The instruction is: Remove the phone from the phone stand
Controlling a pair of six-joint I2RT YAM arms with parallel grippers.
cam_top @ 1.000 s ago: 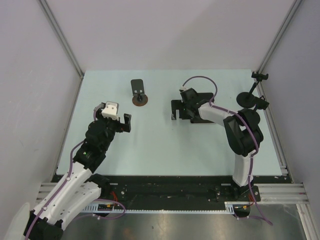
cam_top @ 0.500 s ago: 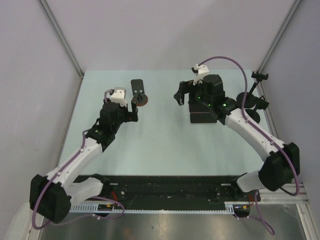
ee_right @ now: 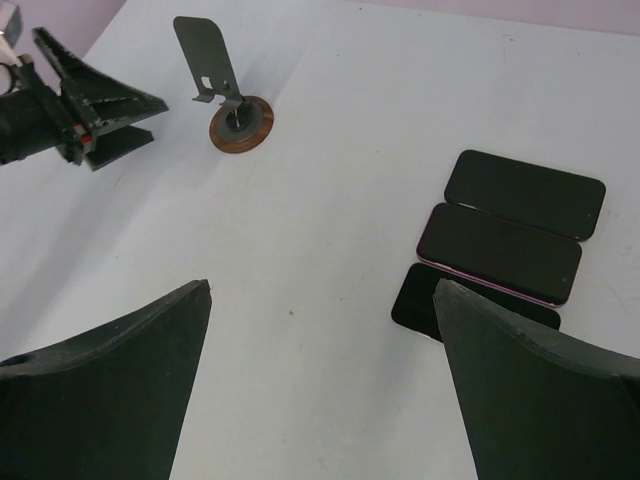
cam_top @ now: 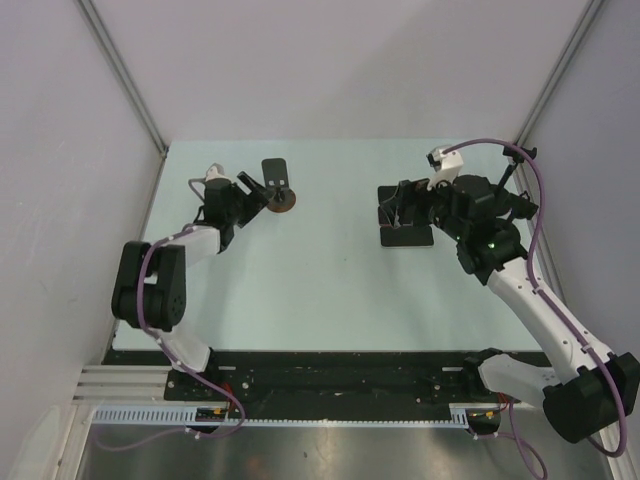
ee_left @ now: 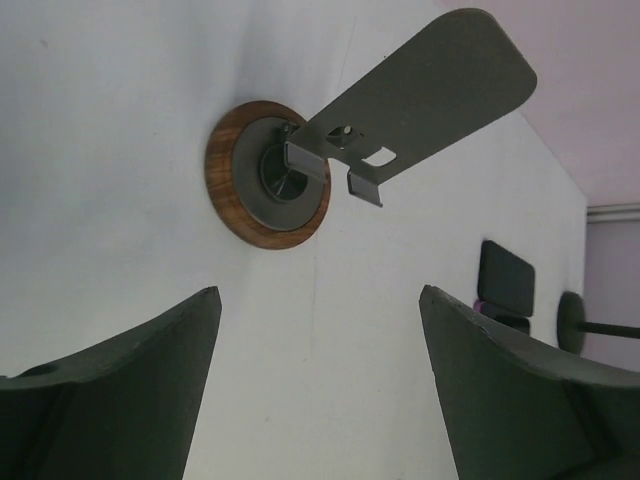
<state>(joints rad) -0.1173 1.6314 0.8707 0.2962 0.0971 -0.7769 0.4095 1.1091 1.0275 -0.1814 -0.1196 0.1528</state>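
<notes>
Phones (cam_top: 408,238), three dark slabs, flat on the table (cam_top: 320,290) right of centre from above, well apart from the phone stand (cam_top: 277,190). Nothing on the stand's plate. Left gripper (cam_top: 256,192) just beside the stand's round base, jaws spread, nothing between. Right gripper (cam_top: 388,210) high beside the phones, jaws wide as well, empty.

From the left wrist: phone stand (ee_left: 330,150) dead ahead, tilted plate bare down to its small lip, wood-rimmed base apart from both fingers (ee_left: 130,390). Gap between the jaws wide and empty.

From the right wrist: phones (ee_right: 498,252) side by side, touching or nearly so, just ahead of the right-hand finger (ee_right: 540,400). Jaws spread, gripping nothing. Bare stand and left gripper (ee_right: 135,120) far across the table.

Judged from this: stand already empty, left gripper closing in to grip it. Cannot tell which of the three is the task's own. Calls for little next: close the left gripper on the light stand, keep the right clear of the phones.
</notes>
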